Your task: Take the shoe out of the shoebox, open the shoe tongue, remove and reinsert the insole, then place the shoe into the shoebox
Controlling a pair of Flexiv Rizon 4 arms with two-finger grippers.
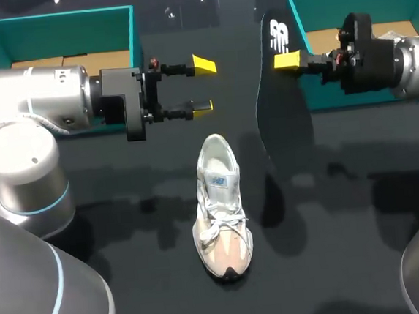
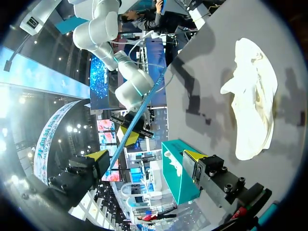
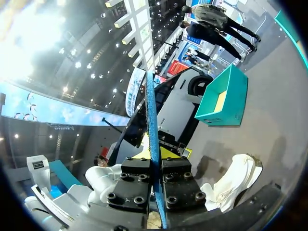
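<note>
A white and beige sneaker (image 1: 220, 207) lies on the black table, toe toward the front edge. My right gripper (image 1: 287, 60) is shut on the upper end of the black insole (image 1: 285, 113), which hangs in the air to the right of the shoe. In the right wrist view the insole (image 3: 151, 115) shows edge-on as a blue strip between the fingers (image 3: 138, 179), with the sneaker (image 3: 233, 180) below. My left gripper (image 1: 202, 86) is open and holds nothing, above and behind the shoe's heel. The left wrist view shows the sneaker (image 2: 252, 101) beside its open gripper (image 2: 144, 161).
Two teal shoeboxes stand at the back: one at the left (image 1: 58, 17) behind my left arm, one at the right (image 1: 351, 97) under my right arm. The left wrist view shows the right-hand box (image 2: 175, 175) just past the fingers.
</note>
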